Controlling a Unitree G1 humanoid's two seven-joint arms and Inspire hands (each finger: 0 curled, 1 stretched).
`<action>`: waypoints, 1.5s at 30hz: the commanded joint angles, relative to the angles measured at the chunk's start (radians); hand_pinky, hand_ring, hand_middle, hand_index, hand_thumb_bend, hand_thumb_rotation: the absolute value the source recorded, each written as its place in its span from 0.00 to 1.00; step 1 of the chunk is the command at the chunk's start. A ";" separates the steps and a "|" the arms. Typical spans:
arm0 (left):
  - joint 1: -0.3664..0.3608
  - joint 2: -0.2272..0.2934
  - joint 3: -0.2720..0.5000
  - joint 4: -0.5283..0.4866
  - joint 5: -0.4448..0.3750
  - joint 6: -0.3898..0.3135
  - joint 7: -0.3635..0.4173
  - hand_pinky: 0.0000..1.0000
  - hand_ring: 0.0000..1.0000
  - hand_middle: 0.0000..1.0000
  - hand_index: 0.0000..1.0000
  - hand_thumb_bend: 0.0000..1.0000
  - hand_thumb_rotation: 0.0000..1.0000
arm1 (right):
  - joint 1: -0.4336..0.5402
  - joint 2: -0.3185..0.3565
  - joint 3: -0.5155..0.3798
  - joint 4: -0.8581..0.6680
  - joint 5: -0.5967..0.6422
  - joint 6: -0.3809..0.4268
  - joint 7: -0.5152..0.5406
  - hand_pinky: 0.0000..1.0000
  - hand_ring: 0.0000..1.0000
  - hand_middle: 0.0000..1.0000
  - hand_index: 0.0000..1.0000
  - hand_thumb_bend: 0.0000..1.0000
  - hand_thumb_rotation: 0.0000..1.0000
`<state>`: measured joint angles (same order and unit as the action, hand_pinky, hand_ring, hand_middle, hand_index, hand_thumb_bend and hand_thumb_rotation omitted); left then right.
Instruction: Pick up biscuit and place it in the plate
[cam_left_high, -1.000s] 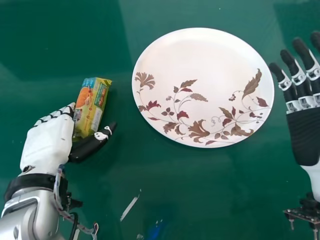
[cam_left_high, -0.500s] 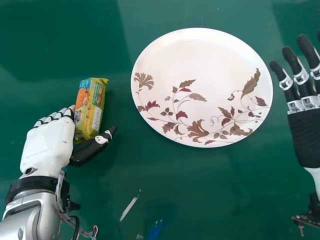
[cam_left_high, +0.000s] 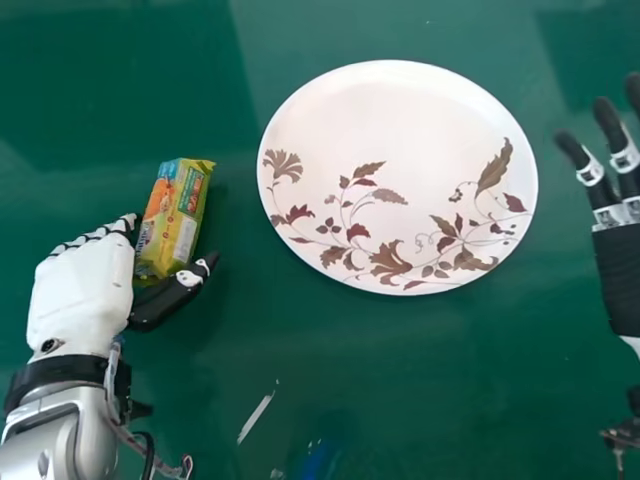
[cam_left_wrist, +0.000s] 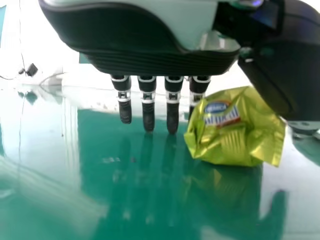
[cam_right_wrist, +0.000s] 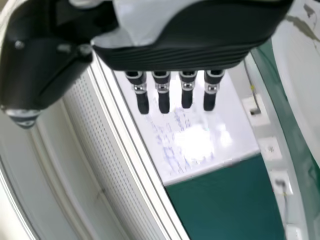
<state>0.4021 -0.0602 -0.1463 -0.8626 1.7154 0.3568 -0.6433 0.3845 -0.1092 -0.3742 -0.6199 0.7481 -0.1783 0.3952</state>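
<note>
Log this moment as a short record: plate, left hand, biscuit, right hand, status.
plate: white plate, brown-and-red floral pattern
left hand: left hand beside the biscuit pack, fingers straight
biscuit: yellow-green pack on the green table, between left fingers and thumb
right hand: right hand open, to the plate's right
status: biscuit not yet on plate

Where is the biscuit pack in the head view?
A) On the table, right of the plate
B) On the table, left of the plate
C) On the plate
B: the biscuit pack is on the green table, left of the plate, beside the left robot hand.
</note>
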 joint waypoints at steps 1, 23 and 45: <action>0.065 -0.064 0.020 0.053 0.000 0.024 -0.053 0.21 0.39 0.46 0.55 0.53 0.00 | -0.006 0.024 0.005 -0.022 -0.028 -0.023 -0.034 0.80 1.00 1.00 0.96 0.95 0.40; 0.020 -0.080 0.047 0.009 0.032 0.007 -0.208 0.24 0.39 0.45 0.54 0.51 0.00 | 0.002 0.011 -0.010 -0.024 0.044 -0.039 -0.018 0.74 0.91 0.88 0.78 0.89 0.40; -0.067 -0.074 0.079 -0.131 -0.016 -0.033 -0.273 0.22 0.38 0.45 0.54 0.51 0.00 | -0.016 0.027 0.021 0.023 0.009 -0.073 0.026 0.74 0.90 0.88 0.78 0.88 0.41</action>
<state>0.3242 -0.0604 -0.0738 -0.9901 1.7145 0.3239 -0.8690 0.3628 -0.0880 -0.3558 -0.6042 0.7650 -0.2375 0.4136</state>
